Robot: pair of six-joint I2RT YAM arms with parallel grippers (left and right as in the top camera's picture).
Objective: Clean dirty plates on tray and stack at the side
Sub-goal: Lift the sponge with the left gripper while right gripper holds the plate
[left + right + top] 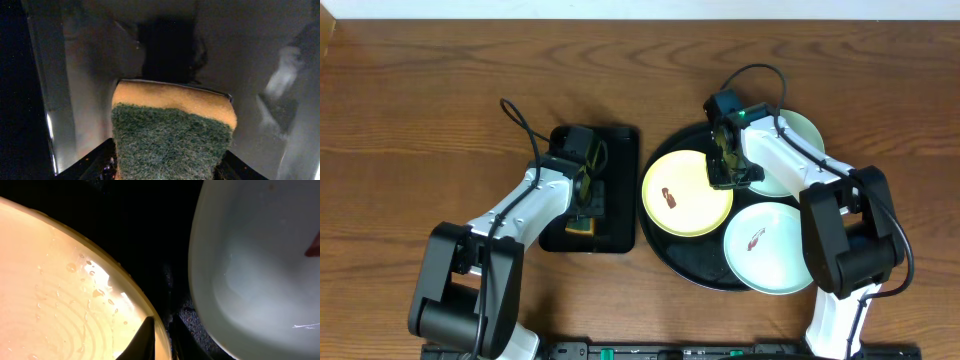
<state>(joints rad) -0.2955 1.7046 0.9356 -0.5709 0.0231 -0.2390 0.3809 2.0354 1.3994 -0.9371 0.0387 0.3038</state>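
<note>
Three dirty plates are sitting on the round black tray [695, 258], none yet stacked at the side. Nearest the robot, at the tray's 5 o'clock, one mint-white plate [767, 250] is lying flat with its smear showing.

Farther in, off the tray's 9 o'clock side, the left hand [167, 167] is clamping a sponge [170, 125], yellow with a green face, low inside the smaller rectangular tray [620, 200] on the wooden surface [440, 100].

Level with it, at the tray's 9 o'clock, the yellow plate [685, 195] is lying with its red-brown smear [669, 195] facing up. The right hand [161, 339] is perching at that plate's 3 o'clock rim, one finger inside and one outside. The fingers are standing close together, but I cannot tell whether they are pinching the rim.

Beyond, at the tray's 1 o'clock, the second mint-white plate [798, 140] is lying partly under the right arm.

By my judgement, the sponge is needing to travel toward 3 o'clock to reach the yellow plate, and the left arm is sitting nearer for that.
</note>
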